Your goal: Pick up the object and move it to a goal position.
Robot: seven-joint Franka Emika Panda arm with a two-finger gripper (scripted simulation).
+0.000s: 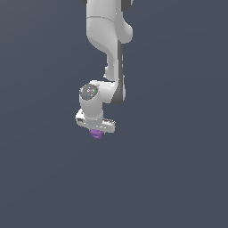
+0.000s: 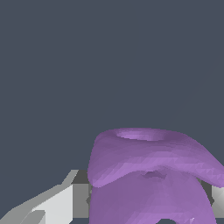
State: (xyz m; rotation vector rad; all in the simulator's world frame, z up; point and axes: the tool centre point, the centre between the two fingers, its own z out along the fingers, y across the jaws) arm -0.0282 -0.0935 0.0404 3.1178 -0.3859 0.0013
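The object (image 1: 96, 134) is a tiny purple knobbly lump showing just under the white hand of my gripper (image 1: 95, 132) in the exterior view. In the wrist view the object (image 2: 148, 162) fills the space between the two fingers of the gripper (image 2: 148, 203). One white and grey finger (image 2: 65, 202) presses against one side of it, and the edge of the other finger (image 2: 218, 194) shows against the opposite side. The gripper is shut on the object. In the exterior view the hand hides the fingers.
A plain dark grey-blue surface (image 1: 178, 169) lies all around the arm. The white arm (image 1: 109, 40) reaches down from the top of the exterior view. No goal marker shows.
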